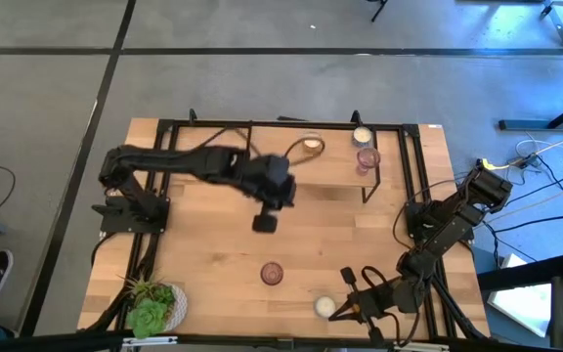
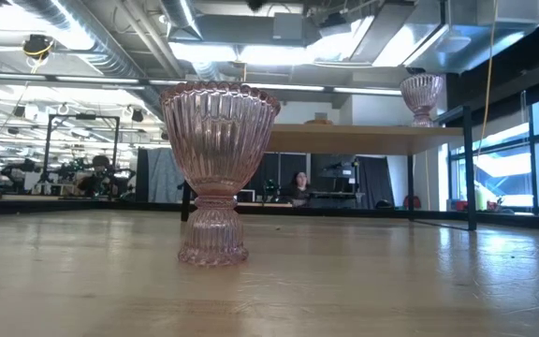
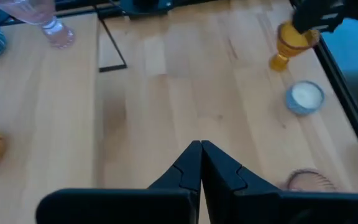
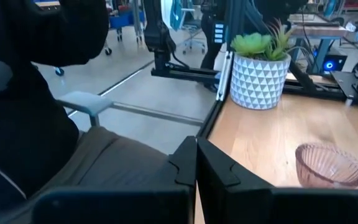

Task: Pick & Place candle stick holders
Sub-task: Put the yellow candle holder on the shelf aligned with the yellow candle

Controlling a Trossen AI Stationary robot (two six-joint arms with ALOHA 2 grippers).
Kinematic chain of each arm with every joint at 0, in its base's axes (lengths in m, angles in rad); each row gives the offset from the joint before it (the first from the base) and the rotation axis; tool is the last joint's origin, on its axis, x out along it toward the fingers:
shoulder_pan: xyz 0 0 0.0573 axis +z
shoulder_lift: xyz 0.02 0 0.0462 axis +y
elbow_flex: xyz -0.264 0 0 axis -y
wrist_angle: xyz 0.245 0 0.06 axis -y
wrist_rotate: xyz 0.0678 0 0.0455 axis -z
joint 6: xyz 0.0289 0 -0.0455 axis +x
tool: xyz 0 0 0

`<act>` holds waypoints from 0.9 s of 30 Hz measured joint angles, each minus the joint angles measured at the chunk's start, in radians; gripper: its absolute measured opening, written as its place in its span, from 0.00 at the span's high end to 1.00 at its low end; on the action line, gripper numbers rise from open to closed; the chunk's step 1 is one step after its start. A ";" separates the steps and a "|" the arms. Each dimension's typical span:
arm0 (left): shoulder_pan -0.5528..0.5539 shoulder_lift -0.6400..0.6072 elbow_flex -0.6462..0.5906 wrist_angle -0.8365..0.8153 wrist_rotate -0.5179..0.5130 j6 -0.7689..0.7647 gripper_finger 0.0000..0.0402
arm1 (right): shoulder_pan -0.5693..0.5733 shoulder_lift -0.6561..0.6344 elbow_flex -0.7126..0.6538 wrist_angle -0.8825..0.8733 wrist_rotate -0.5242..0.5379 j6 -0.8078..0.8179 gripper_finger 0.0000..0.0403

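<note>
The pink ribbed candle stick holder (image 2: 217, 173) stands upright mid-bench toward the near edge, with a cream one (image 1: 324, 307) to its right by the right gripper (image 1: 345, 311) and others on the raised shelf (image 1: 338, 168) at the far side; both grippers are shut and empty, the left gripper (image 1: 265, 223) hovering over the bench's (image 1: 203, 254) middle. It looks like light, brittle, slippery glass, probably best pinched across the narrow waist. Only the low view shows that stem; the left wrist view alone shows an amber holder (image 3: 289, 45).

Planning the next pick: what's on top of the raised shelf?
Three candle stick holders on the shelf: a pinkish one, a whitish one beside it, a pale one farther left. The left arm overhangs the shelf's left end, hiding anything there.
</note>
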 joint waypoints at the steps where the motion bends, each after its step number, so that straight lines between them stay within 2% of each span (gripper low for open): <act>1: -0.033 -0.003 0.000 -0.010 -0.025 -0.018 0.99 | 0.000 0.000 0.001 -0.003 0.000 0.000 0.99; 7: -0.226 -0.006 -0.066 -0.033 -0.133 -0.131 0.99 | 0.001 0.000 0.018 -0.036 -0.003 0.000 0.99; 17: -0.445 -0.001 -0.228 -0.021 -0.245 -0.371 0.99 | 0.001 0.000 0.017 -0.104 -0.028 0.015 0.99; 21: -0.487 0.022 -0.236 0.013 -0.213 -0.500 0.99 | -0.007 0.000 0.017 -0.107 -0.028 0.014 0.99; 27: -0.533 0.082 -0.213 0.079 -0.146 -0.602 0.99 | -0.026 0.000 0.017 -0.144 0.005 0.007 0.99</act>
